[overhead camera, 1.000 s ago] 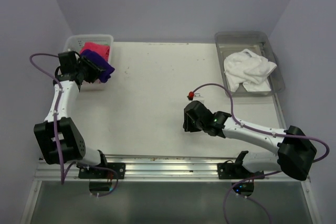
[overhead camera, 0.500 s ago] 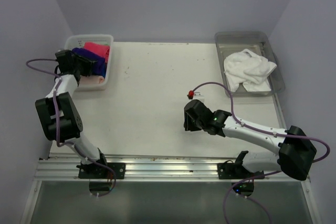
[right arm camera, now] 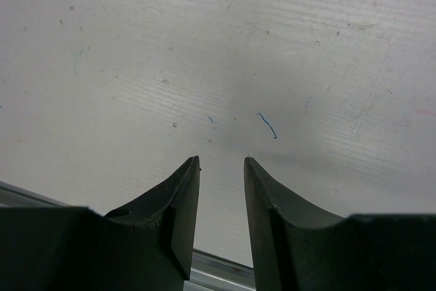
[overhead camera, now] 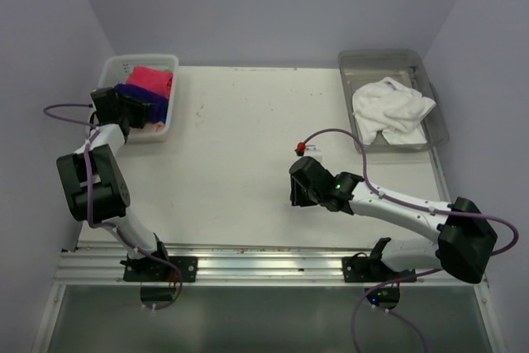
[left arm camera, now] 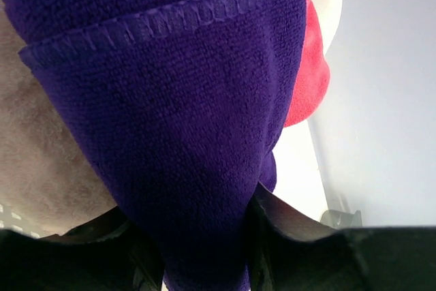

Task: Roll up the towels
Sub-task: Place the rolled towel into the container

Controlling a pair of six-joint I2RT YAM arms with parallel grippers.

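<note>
Four towels show: a purple towel [overhead camera: 145, 94] in the white basket [overhead camera: 116, 62] at the table's far left corner, a pink towel [overhead camera: 153, 79] touching it farther in, a peach one under the purple one, and a crumpled white towel [overhead camera: 388, 109] in the tray [overhead camera: 380, 57] far right. The table [overhead camera: 248, 138] stretches wide between them. Purple cloth fills the left wrist view, running down between the left gripper [left arm camera: 194, 216] fingers; whether they pinch it cannot be told. The right gripper [right arm camera: 221, 161] hangs over the table, jaws apart, grasping nothing.
</note>
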